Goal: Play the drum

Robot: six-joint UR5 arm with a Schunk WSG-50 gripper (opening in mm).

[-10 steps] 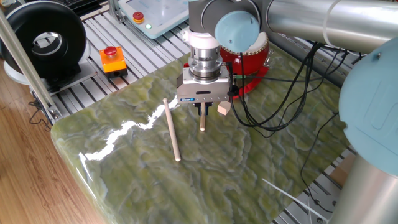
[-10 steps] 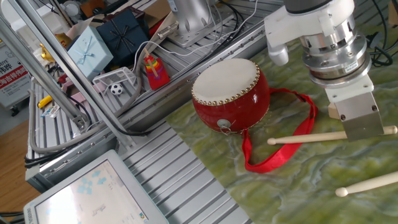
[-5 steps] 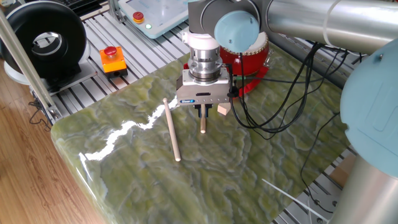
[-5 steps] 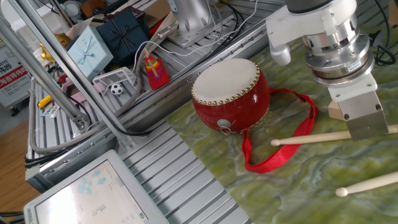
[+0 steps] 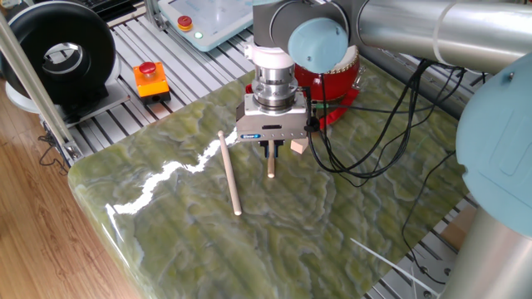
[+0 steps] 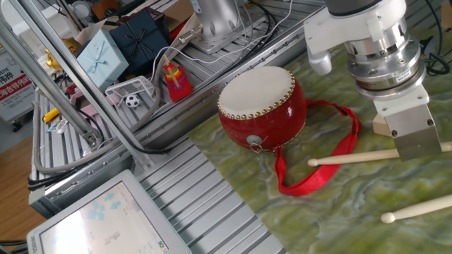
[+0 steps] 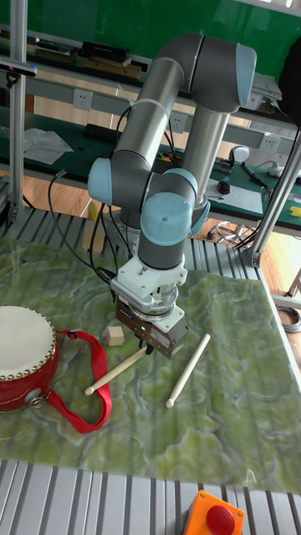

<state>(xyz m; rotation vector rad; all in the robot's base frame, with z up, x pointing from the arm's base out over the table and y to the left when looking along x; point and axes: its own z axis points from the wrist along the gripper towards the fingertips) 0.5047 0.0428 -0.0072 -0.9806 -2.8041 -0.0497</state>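
From my station, tall fixed view, left to right. The drum (image 7: 25, 358) sits at the left edge of the green marbled counter (image 7: 226, 418), red body, cream skin facing up, its red ribbon strap (image 7: 84, 393) looped out on the surface toward the right. Just right of the strap lies a small wooden block (image 7: 115, 335), apart from the drum.

Next comes the first drumstick (image 7: 115, 371), lying at a slant with its rounded tip low and left, its upper end running in under the gripper (image 7: 154, 343). The gripper is down at that end with its fingers on either side of the stick — I read it as clenched on the stick, though the fingertips are mostly hidden behind the gripper body. In the other fixed view the same stick (image 6: 353, 156) lies nearly level on the counter and passes beneath the gripper housing, near the strap.

Right of the gripper, a second drumstick (image 7: 187, 370) lies free on the counter, well apart from the drum.

At the bottom right, off the counter on the ribbed aluminium deck — an orange box with a red button (image 7: 214, 516).
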